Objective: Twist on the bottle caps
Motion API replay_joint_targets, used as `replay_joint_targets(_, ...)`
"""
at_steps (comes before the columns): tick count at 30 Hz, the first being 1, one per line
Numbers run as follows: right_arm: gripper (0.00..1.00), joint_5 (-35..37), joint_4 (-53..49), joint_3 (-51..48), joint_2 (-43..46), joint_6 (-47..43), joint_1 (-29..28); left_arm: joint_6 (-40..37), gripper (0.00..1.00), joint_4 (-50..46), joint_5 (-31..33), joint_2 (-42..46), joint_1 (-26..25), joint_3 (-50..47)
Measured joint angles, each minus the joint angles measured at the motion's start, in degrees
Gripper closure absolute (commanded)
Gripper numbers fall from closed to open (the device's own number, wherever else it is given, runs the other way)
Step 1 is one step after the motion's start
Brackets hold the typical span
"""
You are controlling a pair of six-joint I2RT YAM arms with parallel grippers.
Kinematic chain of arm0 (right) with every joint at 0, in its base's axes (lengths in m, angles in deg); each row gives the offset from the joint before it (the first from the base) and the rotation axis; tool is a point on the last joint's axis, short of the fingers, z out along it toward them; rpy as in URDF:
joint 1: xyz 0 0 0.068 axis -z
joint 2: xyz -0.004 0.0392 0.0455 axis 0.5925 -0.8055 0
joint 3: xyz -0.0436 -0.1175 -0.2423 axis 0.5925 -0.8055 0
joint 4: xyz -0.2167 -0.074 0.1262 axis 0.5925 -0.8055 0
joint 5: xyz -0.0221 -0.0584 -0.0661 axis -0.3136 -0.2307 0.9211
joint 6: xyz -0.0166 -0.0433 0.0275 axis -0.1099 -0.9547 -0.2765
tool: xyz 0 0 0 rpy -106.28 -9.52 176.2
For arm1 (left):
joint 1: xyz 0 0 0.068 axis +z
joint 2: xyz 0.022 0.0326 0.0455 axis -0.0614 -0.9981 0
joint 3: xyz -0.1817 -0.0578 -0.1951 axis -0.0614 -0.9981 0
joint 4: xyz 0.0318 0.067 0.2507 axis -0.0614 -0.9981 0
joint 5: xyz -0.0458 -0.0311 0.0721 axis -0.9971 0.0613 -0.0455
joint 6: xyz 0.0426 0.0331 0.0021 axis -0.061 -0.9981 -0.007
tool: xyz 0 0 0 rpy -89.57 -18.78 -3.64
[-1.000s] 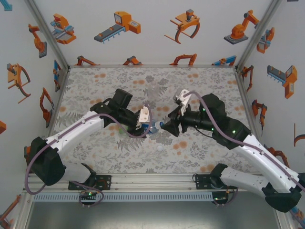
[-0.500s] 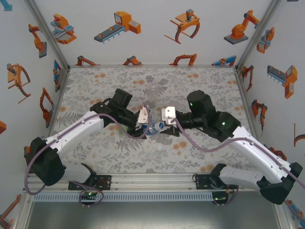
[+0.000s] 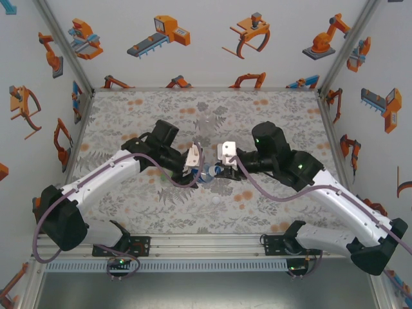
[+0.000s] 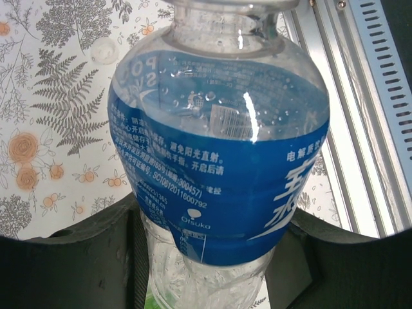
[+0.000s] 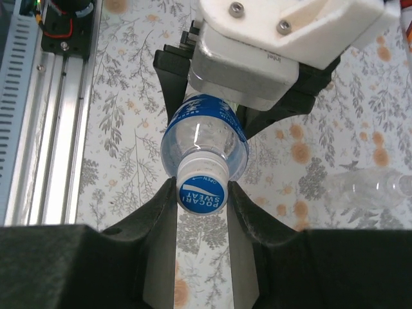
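The bottle (image 4: 219,161) with the blue label is held off the table, my left gripper (image 4: 215,257) shut round its lower body. Seen from above, that bottle (image 3: 207,172) lies between both grippers at mid-table. Its bottle cap (image 5: 201,193), white with a blue printed top, sits on the neck. My right gripper (image 5: 201,196) is shut on this cap, one finger touching each side. From above, the left gripper (image 3: 202,168) and right gripper (image 3: 215,171) almost meet. A loose white cap (image 3: 215,200) lies on the cloth just in front, also seen as a cap (image 4: 104,50) in the left wrist view.
A plain clear bottle (image 5: 370,190) lies on the floral cloth to the right of the grip, seen from above as a clear bottle (image 3: 206,127) behind the grippers. A sliver of green (image 4: 151,299) shows under the held bottle. The metal rail (image 5: 51,96) runs along the near edge.
The right wrist rolled over and moved left to the bottle's neck, then its fingers closed on the cap. The left arm and its bottle stayed still.
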Motion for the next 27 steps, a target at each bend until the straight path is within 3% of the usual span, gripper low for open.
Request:
replay_joint_targets(4, 1.00, 5.84, 7.61, -5.11, 2.45, 18.36, -0.04, 0.20, 0.99, 0.00, 2.08, 0.00, 0.17, 0.07)
replay_joint_targets(7, 1.00, 11.96, 12.46, -8.48, 3.52, 38.14, -0.11, 0.72, 0.98, 0.04, 3.91, -0.02, 0.48, 0.07)
replay_joint_targets(11, 1.00, 20.24, 11.65, -9.49, 3.37, 65.83, -0.22, 1.62, 0.98, 0.24, 5.55, -0.39, 0.72, 0.09)
replay_joint_targets(15, 1.00, 24.44, 8.57, -9.49, 2.95, 83.89, -0.22, 2.05, 0.98, 0.39, 6.05, -0.98, 0.72, 0.11)
replay_joint_targets(22, 1.00, 26.47, 5.73, -8.13, 1.57, 93.29, -0.22, 2.60, 0.98, 0.31, 6.93, -1.09, 0.72, 0.11)
replay_joint_targets(25, 0.73, 26.82, 4.94, -7.30, 1.29, 92.56, -0.22, 2.69, 0.98, 0.70, 6.91, -1.09, 0.72, 0.11)
replay_joint_targets(27, 0.64, 26.86, 4.92, -6.75, 1.25, 89.96, -0.22, 2.69, 0.98, 1.31, 6.88, -1.09, 0.72, 0.11)
